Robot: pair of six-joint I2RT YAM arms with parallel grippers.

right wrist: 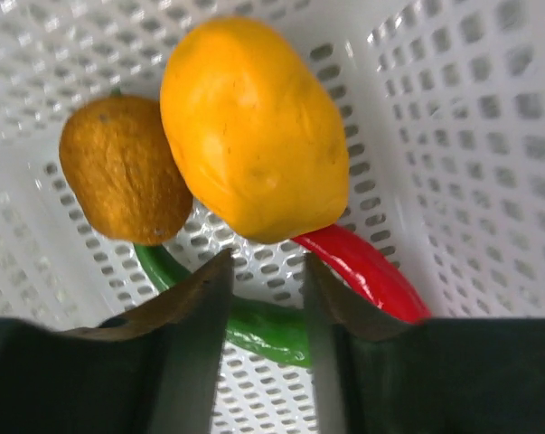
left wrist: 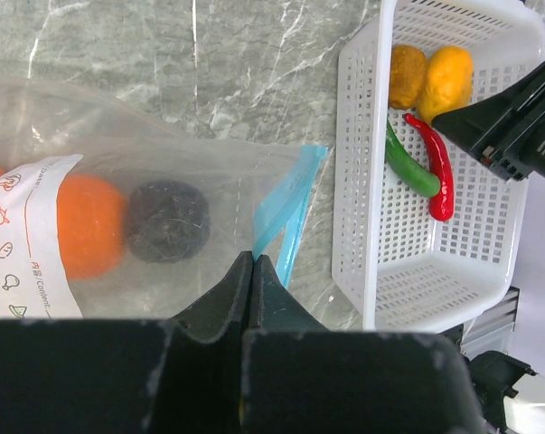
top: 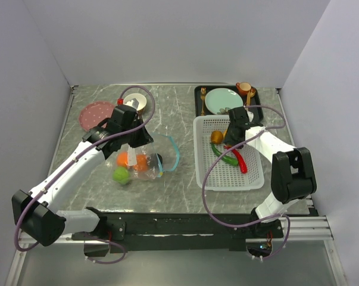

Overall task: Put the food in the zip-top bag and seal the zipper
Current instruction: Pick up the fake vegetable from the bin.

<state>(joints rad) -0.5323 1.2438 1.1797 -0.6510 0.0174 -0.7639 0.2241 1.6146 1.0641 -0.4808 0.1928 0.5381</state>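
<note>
Now, top view, right gripper point(top: 233, 142): low inside the white basket point(top: 253, 179), over the food left there; by far the nearer arm.
Top view, zip-top bag point(top: 161, 148): on the table to that gripper's left, well apart. Its teal zipper point(top: 176, 152) faces the basket, and the left gripper point(top: 133, 136) is at its far edge.
Left wrist view, left gripper point(left wrist: 252, 269): fingers pinched together on the bag's film just beside the zipper. An orange point(left wrist: 89, 226) and the dark round one point(left wrist: 168, 220) are inside.
Right wrist view, right gripper point(right wrist: 265, 294): fingers partway apart, nothing gripped.
Right wrist view, green pepper point(right wrist: 254, 325): long axis slants from finger to finger, along the closing line rather than across it. A wrist turn looks needed.
Right wrist view, red chili point(right wrist: 362, 271): runs away past the right finger.
Right wrist view, yellow-orange fruit point(right wrist: 254, 127): just ahead, touching the yellow-brown fruit point(right wrist: 123, 167).
</note>
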